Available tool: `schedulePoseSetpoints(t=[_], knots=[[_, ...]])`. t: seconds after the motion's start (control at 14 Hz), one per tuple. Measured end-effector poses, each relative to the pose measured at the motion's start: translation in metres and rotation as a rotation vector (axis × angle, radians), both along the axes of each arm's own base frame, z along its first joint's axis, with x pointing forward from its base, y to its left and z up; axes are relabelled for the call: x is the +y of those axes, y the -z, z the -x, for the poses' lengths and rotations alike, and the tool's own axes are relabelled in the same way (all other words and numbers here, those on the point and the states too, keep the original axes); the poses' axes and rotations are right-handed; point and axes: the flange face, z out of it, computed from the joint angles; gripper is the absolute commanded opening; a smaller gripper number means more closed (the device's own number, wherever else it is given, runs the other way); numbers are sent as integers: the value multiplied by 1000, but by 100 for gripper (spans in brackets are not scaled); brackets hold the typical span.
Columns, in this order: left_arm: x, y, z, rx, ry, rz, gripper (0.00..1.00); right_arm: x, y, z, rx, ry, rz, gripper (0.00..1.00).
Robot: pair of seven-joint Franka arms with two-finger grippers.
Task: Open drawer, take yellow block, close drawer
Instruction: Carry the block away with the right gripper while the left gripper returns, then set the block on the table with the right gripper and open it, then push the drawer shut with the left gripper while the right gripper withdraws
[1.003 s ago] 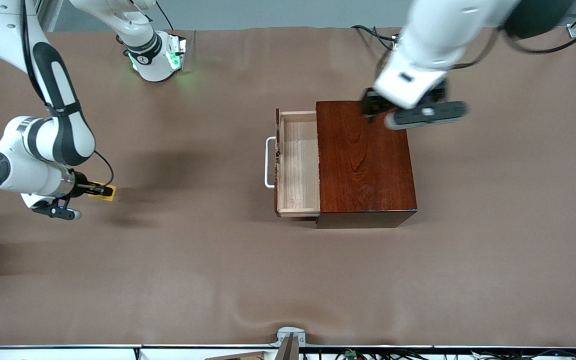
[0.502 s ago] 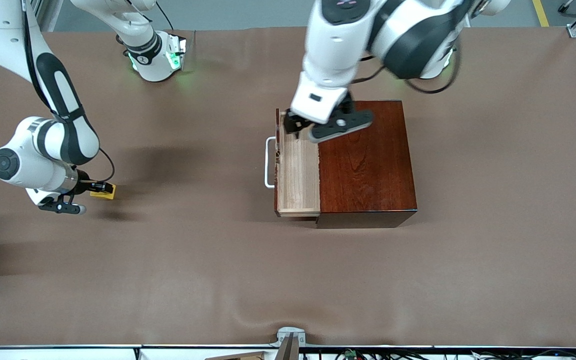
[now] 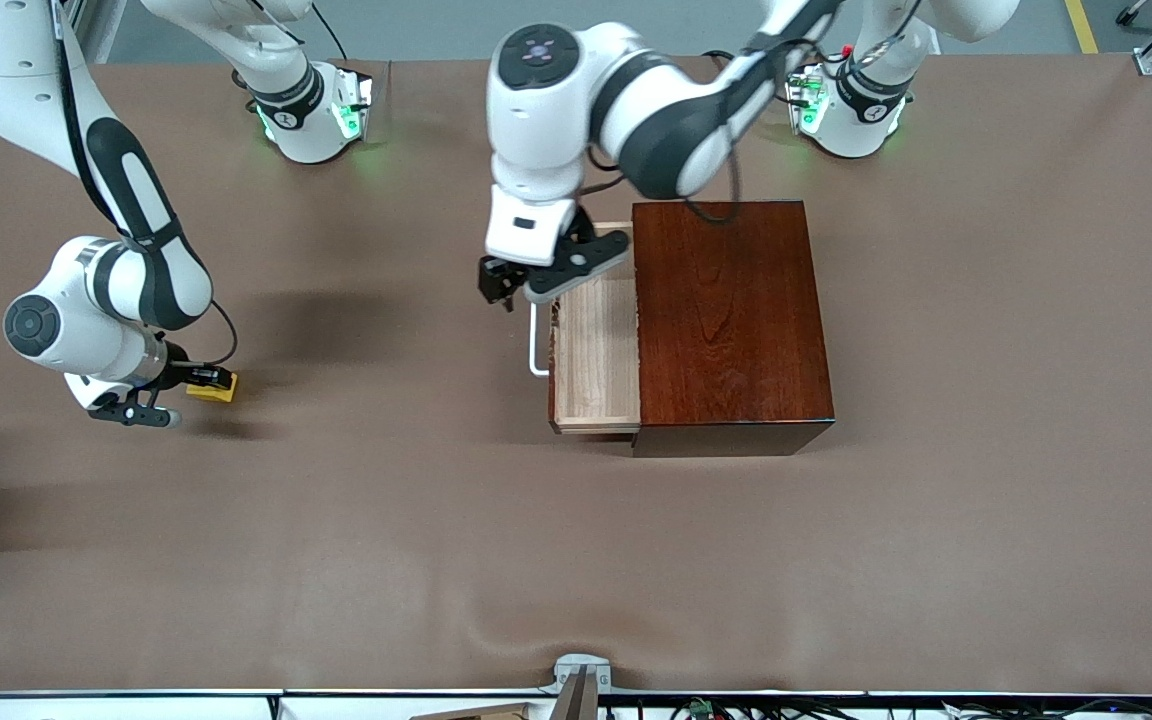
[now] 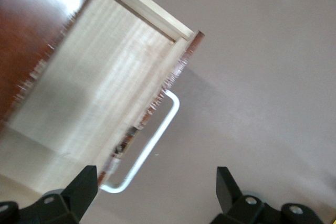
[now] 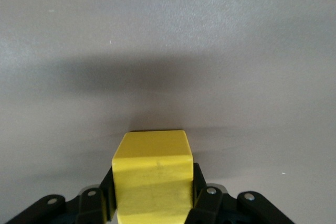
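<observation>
The dark reddish-brown box (image 3: 726,310) has its drawer (image 3: 596,350) pulled out, and the pale wood inside holds nothing. The drawer's white loop handle (image 3: 534,345) faces the right arm's end of the table. My left gripper (image 3: 501,285) hangs open over the table just in front of the drawer, by the handle's end. In the left wrist view, the handle (image 4: 152,140) lies ahead of the left gripper (image 4: 155,192). Down at the tabletop toward the right arm's end, my right gripper (image 3: 198,378) is shut on the yellow block (image 3: 214,385). Its fingers (image 5: 202,187) press the yellow block (image 5: 152,177).
Both arm bases (image 3: 311,110) (image 3: 851,100) stand along the table edge farthest from the front camera. Brown tabletop (image 3: 386,520) spreads between the block and the box. A metal bracket (image 3: 578,680) sits at the nearest edge.
The left arm swung from above the box, across the open drawer, to in front of the handle. The right arm shifted slightly with the block still between its fingers.
</observation>
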Motion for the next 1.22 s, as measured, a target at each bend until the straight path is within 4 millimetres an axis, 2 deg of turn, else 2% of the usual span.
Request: schedulePoseSetpoints(t=[0.14, 0.29, 0.57, 0.79, 0.93, 1.22], knots=[[-22, 25, 13, -17, -29, 3, 100, 0, -6, -6, -9, -10, 0, 100], [-32, 47, 15, -18, -68, 13, 100, 0, -22, -16, 29, -15, -15, 100], [-42, 87, 15, -34, -141, 20, 100, -5, -100, -45, 41, -12, -37, 100], [-54, 124, 24, -68, -184, -1, 100, -14, -159, -50, -6, -3, -42, 100], [-58, 133, 27, -75, -214, 7, 100, -9, -193, -47, -32, -14, -48, 100], [-54, 135, 21, -80, -231, -1, 100, 2, -254, -42, 16, -36, -73, 100]])
